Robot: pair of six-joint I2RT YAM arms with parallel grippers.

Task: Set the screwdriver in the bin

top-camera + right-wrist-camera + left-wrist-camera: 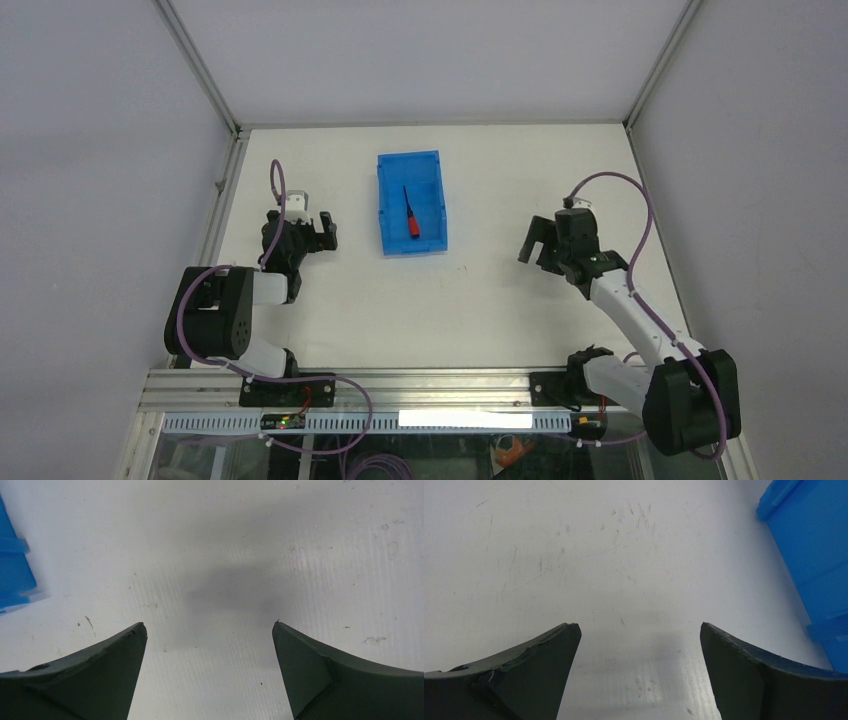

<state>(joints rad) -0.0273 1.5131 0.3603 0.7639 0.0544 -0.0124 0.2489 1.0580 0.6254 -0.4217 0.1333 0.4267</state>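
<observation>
White table [450, 310] scuffed; screwdriver [410, 216] lies inside blue bin [408, 158]; left gripper [639, 627] and right gripper [209, 625] both spread wide, empty, flanking bin.

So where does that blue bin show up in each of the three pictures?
Overhead view: the bin sits in the upper middle.
Left wrist view: the bin fills the right edge.
Right wrist view: the bin is a sliver at the left edge.
Shared landmark: the white table.
</observation>
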